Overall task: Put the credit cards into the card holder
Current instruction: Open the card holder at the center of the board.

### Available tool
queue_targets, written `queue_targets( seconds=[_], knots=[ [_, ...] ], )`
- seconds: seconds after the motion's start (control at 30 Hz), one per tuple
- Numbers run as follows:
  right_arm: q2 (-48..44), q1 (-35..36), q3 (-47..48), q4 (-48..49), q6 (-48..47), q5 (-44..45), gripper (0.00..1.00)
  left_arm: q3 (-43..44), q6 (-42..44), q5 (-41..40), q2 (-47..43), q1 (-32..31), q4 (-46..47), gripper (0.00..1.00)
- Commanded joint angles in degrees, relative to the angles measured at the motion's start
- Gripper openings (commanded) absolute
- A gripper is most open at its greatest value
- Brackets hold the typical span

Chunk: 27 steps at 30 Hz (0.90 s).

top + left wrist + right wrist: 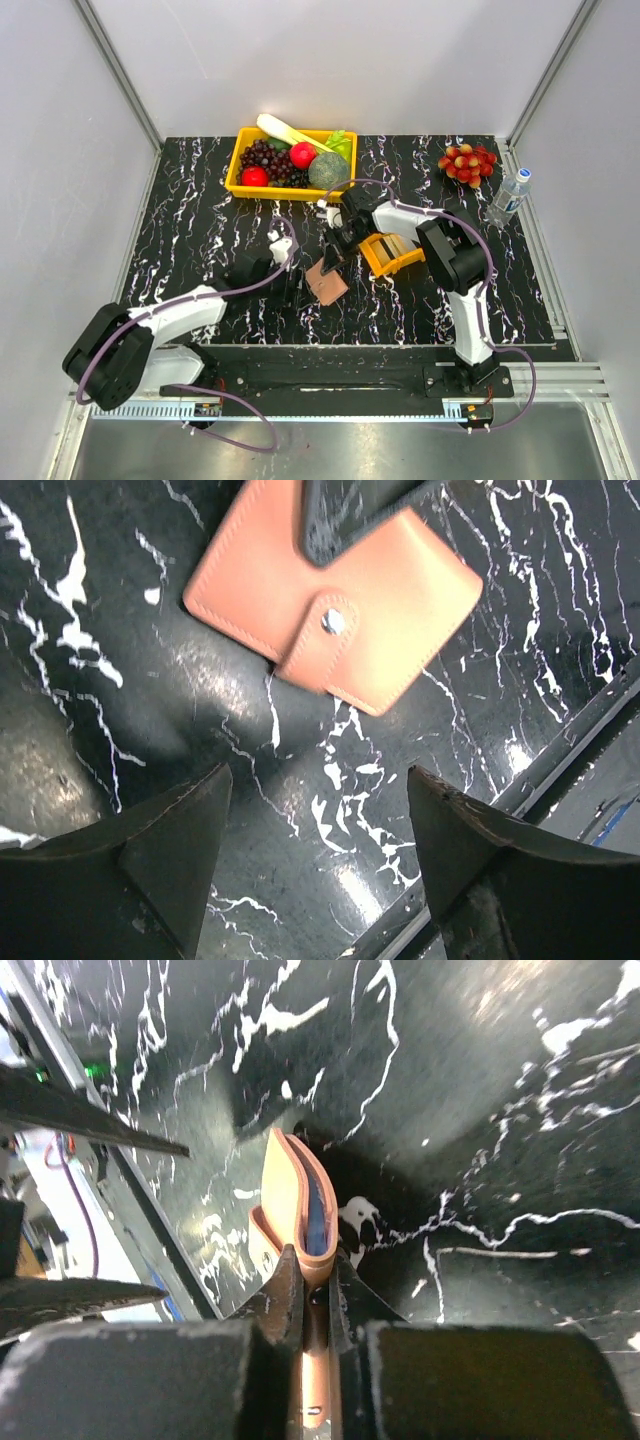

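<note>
Black marbled tabletop (200, 210), centre frame: tan-pink card holder (330, 600) snapped shut, pinched at one edge by the clamped right gripper (312, 1265). Left gripper (315, 780) spread wide, empty, just lower left, holder's long axis slanting across the upper frame ahead, not touching.

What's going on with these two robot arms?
The right gripper is pinched shut on one edge of a tan-pink card holder, whose snap tab is fastened. The left gripper hangs open just beside it, touching nothing. What look like the cards lie in an orange tray by the right arm, and neither gripper is handling them.
</note>
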Motion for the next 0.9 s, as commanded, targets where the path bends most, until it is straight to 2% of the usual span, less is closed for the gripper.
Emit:
queue_targets(
  seconds=[0.0, 0.07, 0.27, 0.53, 0.73, 0.87],
  knots=[
    [1.8, 0.6, 4.6, -19.1, -15.6, -2.7, 0.01, 6.3, 5.6, -1.4, 1.5, -0.6, 0.3, 0.75],
    [1.7, 0.5, 5.4, -21.1, -18.4, -3.3, 0.01, 8.5, 7.5, -1.2, 3.7, -0.6, -0.3, 0.75],
    [2.4, 0.6, 7.6, -25.3, -22.5, -3.0, 0.02, 14.4, 9.7, 10.0, 12.6, -0.6, 1.2, 0.73],
    [3.2, 0.5, 8.4, -25.1, -22.4, -2.9, 0.02, 11.7, 6.3, 22.3, 16.7, -1.0, 11.7, 0.7],
    [3.2, 0.6, 7.5, -24.5, -22.0, -3.0, 0.02, 12.4, 5.3, 24.8, 22.3, -2.3, 15.4, 0.66],
    [2.7, 0.5, 7.0, -23.8, -21.5, -3.2, 0.02, 12.3, 4.8, 22.6, 24.8, -2.7, 16.3, 0.66]
  ],
)
